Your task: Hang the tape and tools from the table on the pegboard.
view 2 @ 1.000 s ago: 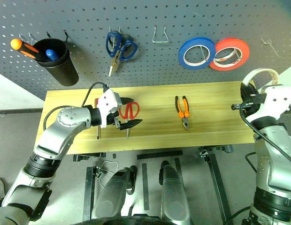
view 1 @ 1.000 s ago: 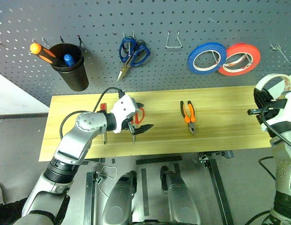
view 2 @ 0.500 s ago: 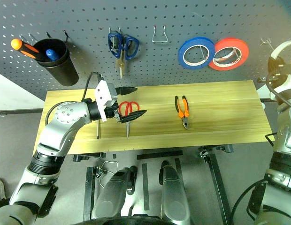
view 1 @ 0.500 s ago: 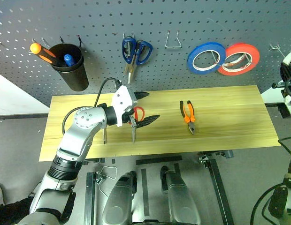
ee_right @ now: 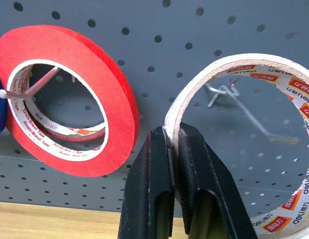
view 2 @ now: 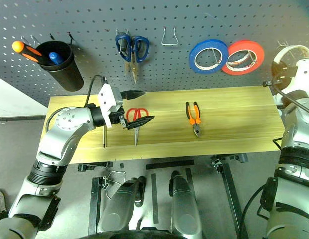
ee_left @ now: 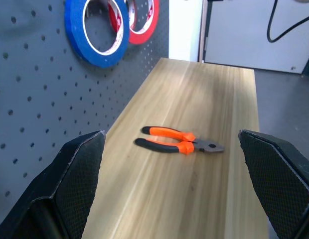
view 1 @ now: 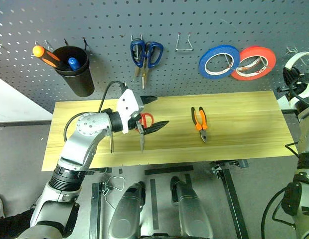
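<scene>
The whitish tape (ee_right: 234, 62) is pinched at its rim by my shut right gripper (ee_right: 173, 137), held up against the pegboard (view 1: 94, 20) beside the red roll; a wire hook (ee_right: 229, 94) shows through its ring. The right gripper (view 2: 281, 74) sits at the board's far right. My left gripper (view 1: 153, 112) hovers open and level well above the red-handled scissors (view 1: 144, 122) on the table (view 1: 244, 129). The orange-and-black pliers (view 1: 199, 123) lie at mid-table, also ahead of the left fingers (ee_left: 179, 144). The small screwdriver (view 1: 111, 143) lies partly under my left arm.
On the pegboard hang blue-handled scissors (view 1: 146, 52), a blue tape roll (view 1: 219, 60), a red-orange roll (view 1: 254, 62), a bare wire hook (view 1: 184, 44) and a black cup (view 1: 75, 69) holding an orange-handled screwdriver (view 1: 45, 55).
My right gripper has carried the tape from beside the table's right end to the pegboard by the hook. The left gripper rose a little. The blue scissors have swung to hang straight.
</scene>
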